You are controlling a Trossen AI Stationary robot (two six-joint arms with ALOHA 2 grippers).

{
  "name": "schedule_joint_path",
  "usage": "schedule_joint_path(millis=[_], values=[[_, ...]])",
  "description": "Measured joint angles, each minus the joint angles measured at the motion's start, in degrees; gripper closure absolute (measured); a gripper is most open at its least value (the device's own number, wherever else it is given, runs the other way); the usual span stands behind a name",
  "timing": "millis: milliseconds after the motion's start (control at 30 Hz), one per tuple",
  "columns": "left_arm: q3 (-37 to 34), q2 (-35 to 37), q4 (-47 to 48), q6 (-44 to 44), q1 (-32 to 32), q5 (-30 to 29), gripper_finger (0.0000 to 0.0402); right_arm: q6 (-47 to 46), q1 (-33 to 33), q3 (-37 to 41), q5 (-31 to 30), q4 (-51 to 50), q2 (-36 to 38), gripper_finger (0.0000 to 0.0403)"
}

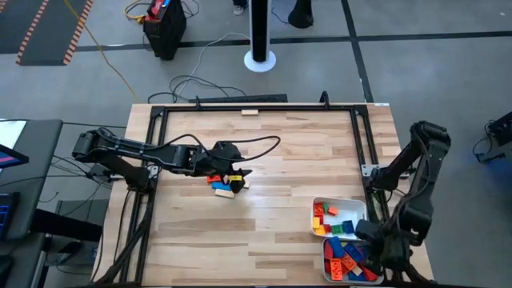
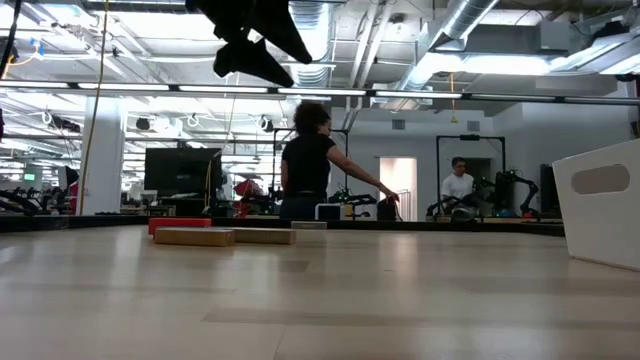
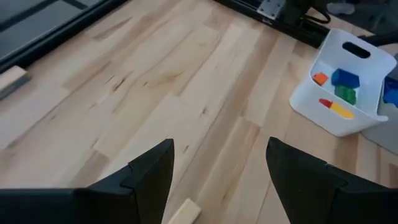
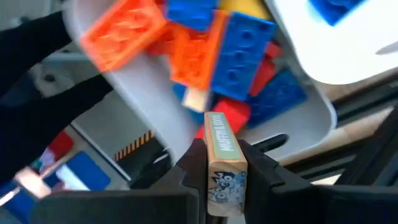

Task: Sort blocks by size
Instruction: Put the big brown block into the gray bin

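Observation:
A small pile of blocks [image 1: 226,186], red, blue and tan, lies left of the table's middle; the low view shows a red one [image 2: 180,225] and two tan wooden ones [image 2: 195,236] flat on the wood. My left gripper [image 3: 221,146] hangs open well above this pile [image 1: 237,174], with a tan block [image 3: 185,213] on the table below its fingers. At the near right corner my right gripper [image 4: 224,149] is shut on a tan wooden block [image 4: 225,180] over the nearer white tray [image 1: 330,272] of blue, orange and red blocks [image 4: 239,53]. My right gripper pinches the tan wooden block between its two fingers [image 4: 196,165], which press on two opposite long faces. The block lies along the fingers, and its printed narrow face [image 4: 224,143] shows between them. Its free end [image 4: 216,119] reaches past the fingertips. It hangs clear above the tray's blocks.
A second white tray [image 1: 318,206] with small orange, red, green and yellow blocks stands just beyond the nearer one; it also shows in the left wrist view [image 3: 311,102]. A black frame [image 1: 360,144] runs round the table. One tan block [image 1: 250,112] lies at the far edge.

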State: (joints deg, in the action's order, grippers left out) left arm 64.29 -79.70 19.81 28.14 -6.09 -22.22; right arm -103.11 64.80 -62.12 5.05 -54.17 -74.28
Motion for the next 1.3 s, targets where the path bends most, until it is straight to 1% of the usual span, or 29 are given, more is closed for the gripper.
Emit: schedule_joint_path(millis=[100, 167, 367, 433, 500, 567, 633, 733, 833, 900, 967, 1000, 1100, 1233, 1300], values=[[0.0, 0.0, 0.4, 1.1, 0.0, 0.2, 0.0155, -3.5, 0.5, 3.2, 0.9, 0.8, 0.0, 0.0321], [0.0, 0.0, 1.0, 1.8, 0.0, 1.2, 0.0155, -4.0, 0.3, 4.4, 1.5, 0.9, 0.0, 0.0306], [0.0, 0.0, 7.6, 3.6, 0.0, 2.7, 0.0155, -1.8, -0.4, 5.3, 2.7, 0.9, 0.1, 0.0189], [0.0, 0.0, 10.7, 4.8, 0.0, 2.7, 0.0155, -1.5, -0.6, 5.3, 2.8, 0.8, 0.1, 0.0163], [0.0, 0.0, 14.1, 6.1, 0.0, 3.0, 0.0155, -1.4, -1.3, 5.3, 4.2, 0.8, 0.1, 0.015], [0.0, 0.0, 16.6, 6.4, 0.3, 4.4, 0.0155, -1.3, -1.6, 5.1, 5.6, 0.6, 0.4, 0.0147], [0.0, 0.0, 18.4, 6.1, 0.6, 6.3, 0.0155, -1.4, -1.7, 4.5, 5.7, 0.3, 1.1, 0.0147], [0.0, 0.0, 19.0, 1.9, 1.0, 9.2, 0.0155, -1.4, -2.7, 2.9, 4.3, -2.2, 2.0, 0.015], [0.0, -0.1, 18.9, -3.6, 1.2, 11.5, 0.0155, -1.4, -4.2, 0.4, -0.4, -6.7, 2.7, 0.0156], [-0.2, -1.3, 18.4, -5.7, 2.0, 14.3, 0.0155, -1.3, -5.4, -1.4, -4.8, -10.4, 3.1, 0.0159], [-1.2, -3.4, 18.7, -8.0, 2.9, 16.6, 0.0155, -0.9, -6.9, -3.0, -9.2, -13.7, 3.4, 0.0161], [-1.7, -4.7, 19.0, -9.9, 3.1, 16.8, 0.0155, -0.2, -7.8, -3.7, -11.4, -14.8, 3.5, 0.0163], [-1.9, -9.1, 16.9, -16.9, 3.2, 15.5, 0.0155, 3.1, -10.8, -5.8, -16.5, -16.6, 3.5, 0.0166], [-1.9, -15.8, 12.8, -25.9, 3.3, 14.9, 0.0155, 7.6, -15.1, -6.6, -17.5, -16.8, 3.4, 0.017], [-1.9, -18.9, 11.6, -28.4, 3.6, 14.8, 0.0155, 8.6, -16.6, -6.9, -17.6, -16.8, 3.4, 0.0173]])
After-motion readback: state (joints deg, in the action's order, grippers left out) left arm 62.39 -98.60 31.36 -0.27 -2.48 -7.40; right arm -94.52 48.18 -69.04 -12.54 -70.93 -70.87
